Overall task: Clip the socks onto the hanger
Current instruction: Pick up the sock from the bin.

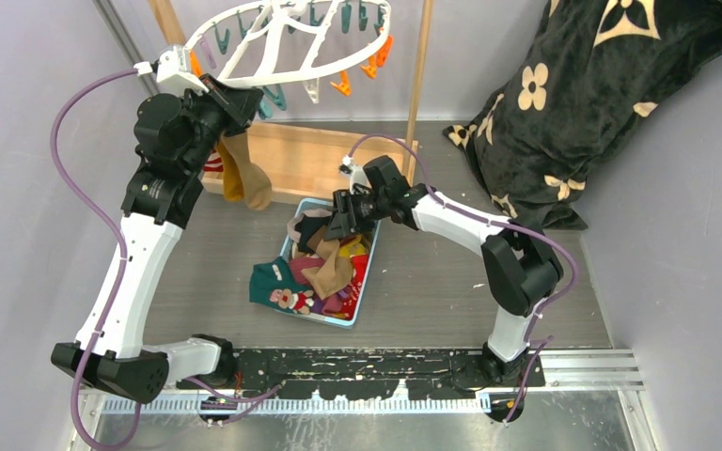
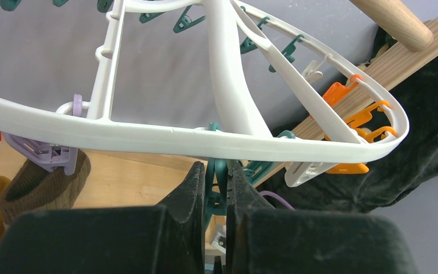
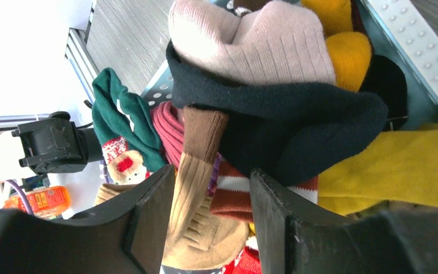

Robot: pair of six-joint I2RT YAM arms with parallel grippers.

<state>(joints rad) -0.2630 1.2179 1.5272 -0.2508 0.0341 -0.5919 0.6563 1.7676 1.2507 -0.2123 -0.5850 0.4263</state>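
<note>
The white oval hanger point(image 1: 282, 42) hangs at the back left, with teal and orange clips round its rim point(image 2: 205, 140). My left gripper point(image 1: 244, 99) is raised to the rim and shut on a teal clip point(image 2: 221, 180). A mustard sock point(image 1: 240, 174) and a red-white striped one point(image 1: 212, 164) hang below it. A purple clip point(image 2: 45, 154) holds a brown sock point(image 2: 40, 188). My right gripper point(image 1: 340, 224) hovers over the pile of socks point(image 1: 324, 268), open point(image 3: 212, 171). A tan-brown sock point(image 3: 197, 188) and a striped sock point(image 3: 234, 194) lie between its fingers, below a black sock point(image 3: 274, 125).
The socks lie in a light blue basket point(image 1: 365, 287) mid-table. A wooden stand frame point(image 1: 291, 155) with an upright pole point(image 1: 420, 75) sits behind it. A black flower-patterned blanket point(image 1: 583, 103) fills the back right. A metal rail point(image 1: 573, 366) runs along the near edge.
</note>
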